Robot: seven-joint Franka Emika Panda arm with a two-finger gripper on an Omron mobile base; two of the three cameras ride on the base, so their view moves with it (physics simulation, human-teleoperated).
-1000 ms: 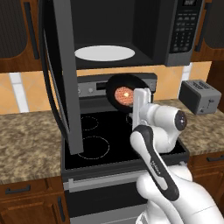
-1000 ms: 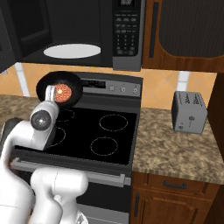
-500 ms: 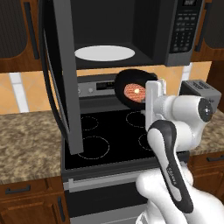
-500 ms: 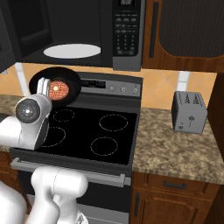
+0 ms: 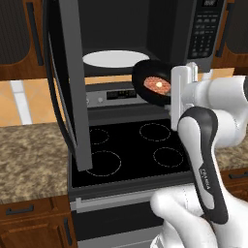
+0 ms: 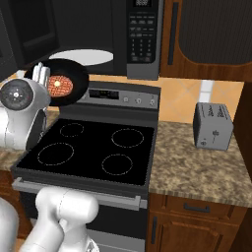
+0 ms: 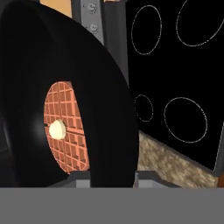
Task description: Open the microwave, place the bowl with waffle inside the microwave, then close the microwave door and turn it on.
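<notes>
the bowl [image 5: 151,82] with the waffle [image 5: 157,85] is gripped by its rim in the closed pincer [image 5: 180,80], held tilted above the stove [image 5: 131,145]; the turntable [image 5: 116,58] inside the open microwave [image 5: 145,29] lies up and to the left.

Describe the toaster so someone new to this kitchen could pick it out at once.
Start at the black stove; the speckled granite counter runs to its right. The toaster stands there, a small grey box with top slots, the lone appliance on that stretch, far smaller than the microwave overhead.
</notes>
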